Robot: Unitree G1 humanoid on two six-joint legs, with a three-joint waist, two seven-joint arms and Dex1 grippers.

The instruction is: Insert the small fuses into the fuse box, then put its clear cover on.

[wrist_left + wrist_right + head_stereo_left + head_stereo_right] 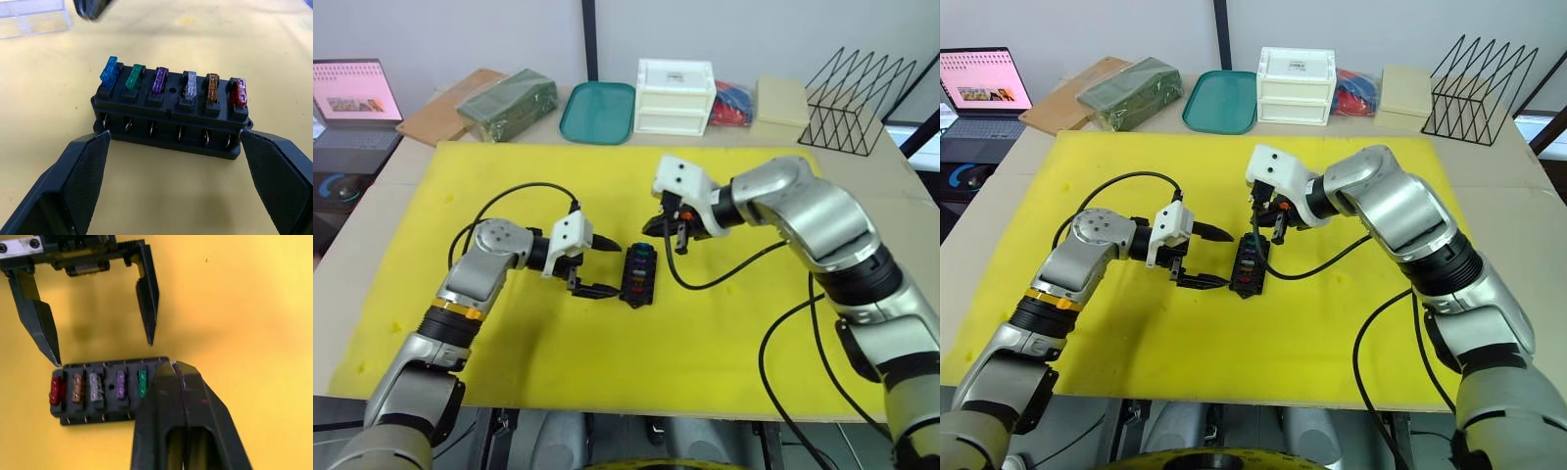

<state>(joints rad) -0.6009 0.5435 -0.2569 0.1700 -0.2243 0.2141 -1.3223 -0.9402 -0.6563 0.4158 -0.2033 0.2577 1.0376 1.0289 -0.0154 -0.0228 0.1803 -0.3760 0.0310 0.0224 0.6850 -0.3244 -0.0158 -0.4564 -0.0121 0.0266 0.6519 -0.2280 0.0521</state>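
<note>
Bracing: our left gripper [171,161] stands spread wide, 1 finger at each end of the fuse box [638,273], likely to stop it sliding.
Pressing: our right gripper [183,387] is clenched, fingers together, tip over the teal fuse [109,72], which sits tilted.
Fuses: 6 in 1 row; we judge 5 seated.
Clear cover [32,19]: on the yellow mat [538,352] near the box, not yet fitted.
</note>
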